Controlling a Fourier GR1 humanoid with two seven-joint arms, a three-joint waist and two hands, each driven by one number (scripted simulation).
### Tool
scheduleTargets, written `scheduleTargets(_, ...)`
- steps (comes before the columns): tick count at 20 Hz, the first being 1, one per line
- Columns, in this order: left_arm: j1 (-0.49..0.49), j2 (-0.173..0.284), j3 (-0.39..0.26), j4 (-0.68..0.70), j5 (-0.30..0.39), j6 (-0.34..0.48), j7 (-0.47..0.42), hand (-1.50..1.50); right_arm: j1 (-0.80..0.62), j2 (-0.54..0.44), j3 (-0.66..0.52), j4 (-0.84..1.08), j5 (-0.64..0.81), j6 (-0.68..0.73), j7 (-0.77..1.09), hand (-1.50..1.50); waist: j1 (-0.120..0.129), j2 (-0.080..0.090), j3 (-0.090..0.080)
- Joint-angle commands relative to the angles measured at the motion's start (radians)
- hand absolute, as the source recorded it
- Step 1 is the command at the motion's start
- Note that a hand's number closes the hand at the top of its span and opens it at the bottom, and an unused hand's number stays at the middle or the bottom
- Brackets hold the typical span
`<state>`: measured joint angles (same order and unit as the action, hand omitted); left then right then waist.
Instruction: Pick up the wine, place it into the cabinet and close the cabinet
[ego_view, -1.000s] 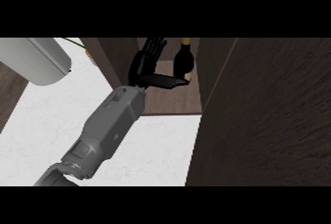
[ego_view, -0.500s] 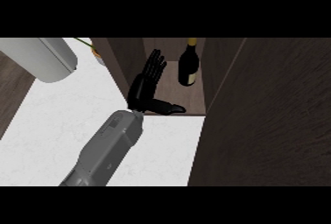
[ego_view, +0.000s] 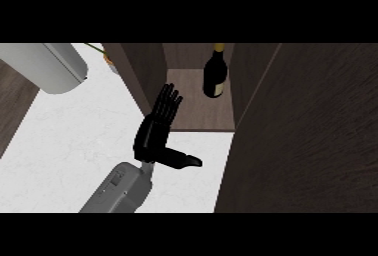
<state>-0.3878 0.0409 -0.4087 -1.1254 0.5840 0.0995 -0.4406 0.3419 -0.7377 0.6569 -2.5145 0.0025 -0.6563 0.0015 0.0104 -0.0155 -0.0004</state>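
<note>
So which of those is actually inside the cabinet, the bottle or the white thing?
The dark wine bottle: it stands upright on the cabinet shelf. The white thing is outside, off to the left.

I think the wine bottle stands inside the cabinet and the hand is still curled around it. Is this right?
Not quite. The wine bottle does stand inside the cabinet, but the hand is not curled around it. The head view shows the hand apart from the bottle, with its fingers straight and holding nothing.
</note>
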Motion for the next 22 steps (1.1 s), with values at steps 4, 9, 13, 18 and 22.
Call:
scheduleTargets(4, 0.227, 0.069, -0.031, -0.265, 0.021, -0.01, 0.035, -1.5, 0.066, -0.07, 0.041, -0.207, 0.014, 0.03, 0.077, -1.5, -0.01, 0.005, 0.0)
scheduleTargets(9, 0.342, 0.129, -0.024, -0.343, 0.027, -0.051, 0.003, -1.5, 0.033, -0.127, 0.03, -0.247, -0.036, 0.086, 0.1, -1.5, -0.007, 0.008, -0.001)
scheduleTargets(13, 0.399, 0.202, 0.026, -0.341, 0.024, -0.123, -0.067, -1.5, 0.021, -0.116, 0.097, -0.208, -0.065, 0.151, 0.054, -1.5, -0.004, 0.008, -0.001)
scheduleTargets(18, 0.395, 0.277, 0.111, -0.375, 0.069, -0.161, -0.046, -1.5, -0.013, -0.204, 0.141, -0.189, -0.107, 0.311, 0.013, 1.5, 0.001, 0.012, 0.0)
scheduleTargets(22, 0.402, 0.338, 0.181, -0.4, 0.102, -0.174, -0.015, -1.5, -0.03, -0.2, 0.198, -0.237, -0.065, 0.33, 0.051, 1.5, -0.007, 0.011, -0.001)
